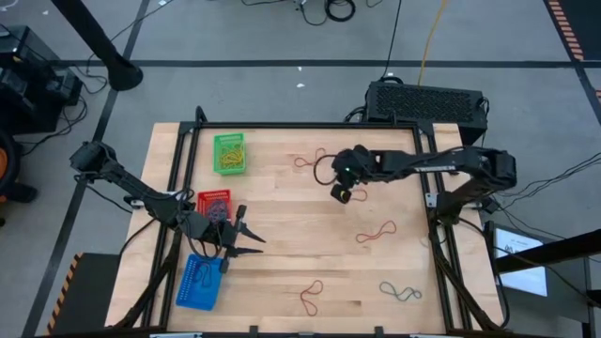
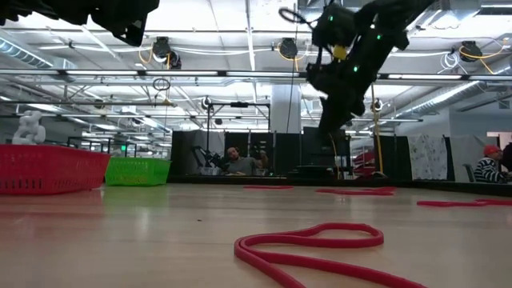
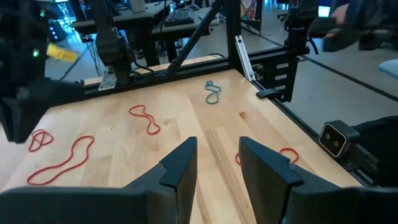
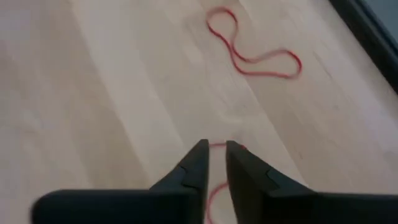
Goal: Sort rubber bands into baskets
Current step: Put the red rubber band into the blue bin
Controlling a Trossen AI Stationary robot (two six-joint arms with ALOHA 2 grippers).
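High view: green basket (image 1: 230, 153) has yellow-ish bands inside, red basket (image 1: 214, 204) holds some dark/red ones, blue basket (image 1: 198, 281) a few. So sorting is partly done. Left on the worktop (image 1: 282, 244): red bands near the top centre (image 1: 307, 161), right of centre (image 1: 376, 233), bottom centre (image 1: 311, 297), plus a green-blue one (image 1: 401, 292) bottom right. Left gripper (image 1: 242, 242) sits just beside the red and blue baskets, fingers apart, empty. Right gripper (image 1: 345, 193) hangs over the worktop's upper middle.

Low view: right gripper up high, a red band (image 2: 308, 244) lying in front; 2 baskets at left.

L wrist: fingers (image 3: 180, 169) parted, nothing between; 4-5 bands lie loose beyond.

R wrist: fingers (image 4: 198, 164) nearly closed w/ narrow gap, over a red band (image 4: 214, 186); can't tell if it's pinched. Another red band (image 4: 252, 46) lies beyond.
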